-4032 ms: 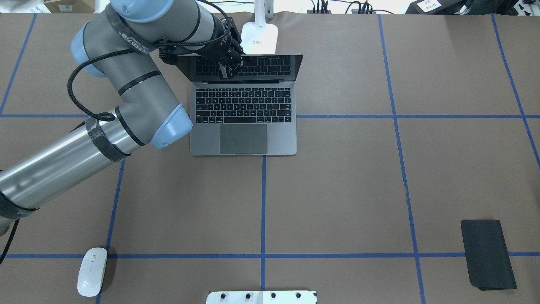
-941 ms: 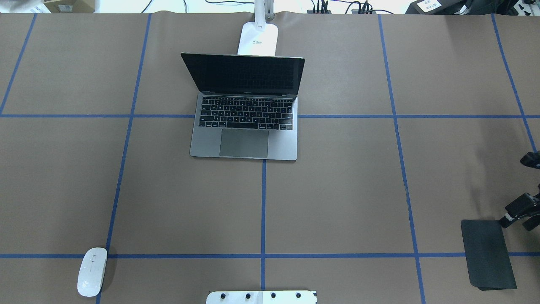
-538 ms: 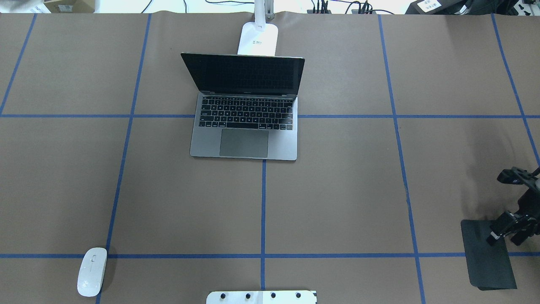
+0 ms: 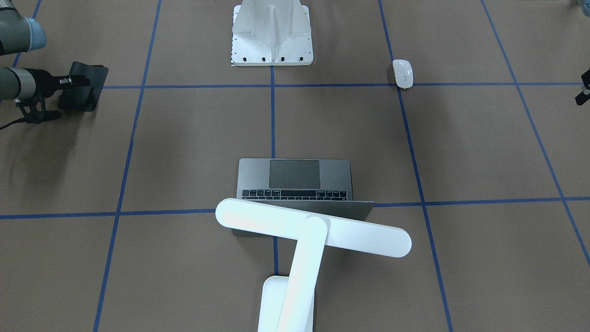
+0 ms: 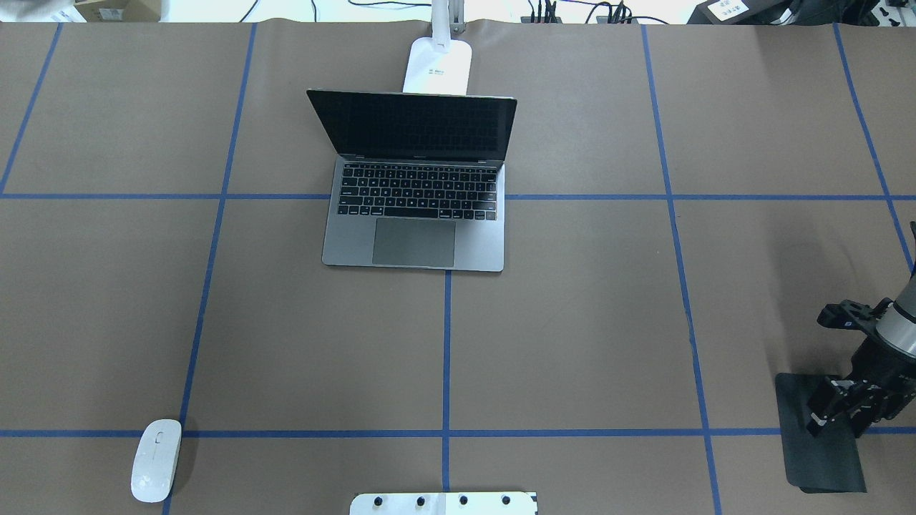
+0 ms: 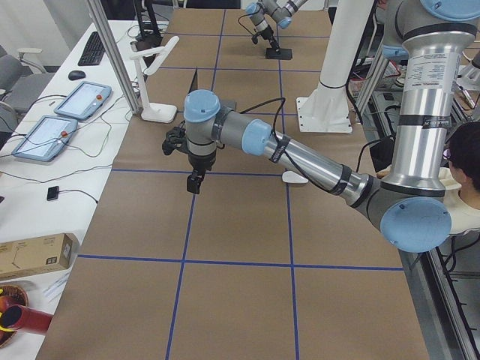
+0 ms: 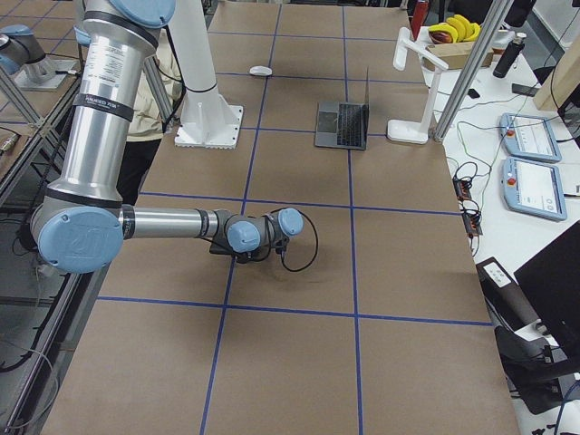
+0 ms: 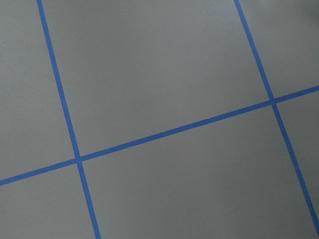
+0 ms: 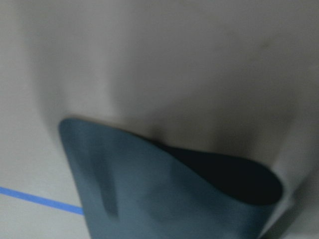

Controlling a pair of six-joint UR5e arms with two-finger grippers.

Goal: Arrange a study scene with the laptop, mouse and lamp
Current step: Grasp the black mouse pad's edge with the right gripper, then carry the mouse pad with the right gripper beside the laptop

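The laptop (image 5: 415,207) stands open at the far middle of the table, its screen dark; it also shows in the front view (image 4: 295,177). The lamp's base (image 5: 438,66) sits right behind it, and the bar head (image 4: 313,228) hangs over the lid. The mouse (image 5: 156,460) lies alone at the near left. My right gripper (image 5: 837,418) is low over the right part of a flat black mat (image 5: 805,443), its jaws apart; in the right wrist view the mat's edge (image 9: 199,194) curls up. My left gripper (image 6: 193,182) hangs above bare table at the left end; I cannot tell its state.
A white ribbed pedestal (image 4: 272,34) stands at the near middle edge. Blue tape lines (image 8: 164,133) cross the brown table. A person (image 6: 469,180) sits beside the robot's base. Tablets and cables lie on the side desk beyond the lamp (image 7: 535,136).
My left arm has left the laptop, whose lid now leans further back. My right gripper has come in from the right edge onto the black mat, which has shifted slightly left.
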